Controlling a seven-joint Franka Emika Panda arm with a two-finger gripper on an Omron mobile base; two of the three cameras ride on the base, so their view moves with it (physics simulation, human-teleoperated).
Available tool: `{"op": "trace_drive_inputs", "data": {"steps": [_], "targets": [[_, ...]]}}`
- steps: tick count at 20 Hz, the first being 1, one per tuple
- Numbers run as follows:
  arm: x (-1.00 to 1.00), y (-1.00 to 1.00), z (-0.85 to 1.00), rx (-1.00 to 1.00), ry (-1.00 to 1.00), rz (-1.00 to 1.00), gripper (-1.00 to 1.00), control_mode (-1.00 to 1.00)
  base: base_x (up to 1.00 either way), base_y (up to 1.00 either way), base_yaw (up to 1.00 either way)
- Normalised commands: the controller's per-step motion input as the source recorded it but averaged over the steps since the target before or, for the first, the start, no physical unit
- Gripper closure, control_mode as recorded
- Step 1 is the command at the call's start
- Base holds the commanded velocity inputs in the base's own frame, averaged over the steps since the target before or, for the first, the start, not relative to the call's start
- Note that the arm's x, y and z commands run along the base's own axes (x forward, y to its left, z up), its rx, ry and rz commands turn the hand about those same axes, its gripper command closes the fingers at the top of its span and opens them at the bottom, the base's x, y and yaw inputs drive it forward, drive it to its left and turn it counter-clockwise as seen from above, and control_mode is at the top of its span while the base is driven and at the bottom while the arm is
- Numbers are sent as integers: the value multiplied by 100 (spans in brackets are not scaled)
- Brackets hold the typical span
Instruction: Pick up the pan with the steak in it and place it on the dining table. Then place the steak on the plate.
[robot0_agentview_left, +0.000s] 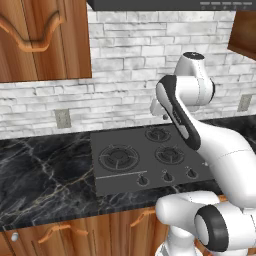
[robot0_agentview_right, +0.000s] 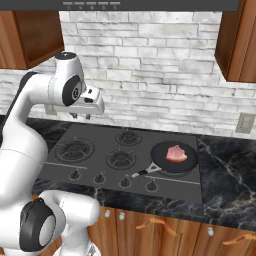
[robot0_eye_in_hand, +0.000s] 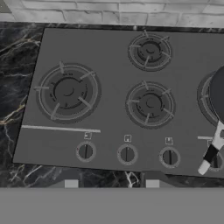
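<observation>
While arm hides pan (robot0_agentview_right: 173, 157) leftside, right shows steak (robot0_agentview_right: 175, 153); end effector (robot0_agentview_right: 82, 116) state unclear

Even, soft rendered light, faint shadows, no glare, slightly low-resolution.

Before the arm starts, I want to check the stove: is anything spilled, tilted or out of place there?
Nothing stands out. The pan sits flat on the right burner of the cooktop, the steak lies inside it, and its handle points toward the knobs. No spill is visible.
</observation>
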Motion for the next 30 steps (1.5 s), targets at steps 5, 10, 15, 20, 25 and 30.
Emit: {"op": "trace_drive_inputs", "data": {"steps": [5, 10, 15, 20, 25, 30], "targets": [[0, 0, 0, 0, 0, 0, -100, -100, 0, 0, 0], [-15, -8, 0, 1, -2, -2, -100, -100, 0, 0, 0], [-19, -33, -9, 3, 0, -20, -100, -100, 0, 0, 0], [-13, -39, -16, 3, 2, -29, -100, -100, 0, 0, 0], [-1, -47, -21, 1, 5, -29, -100, -100, 0, 0, 0], [4, -61, -27, 0, 4, -22, -100, -100, 0, 0, 0]]}}
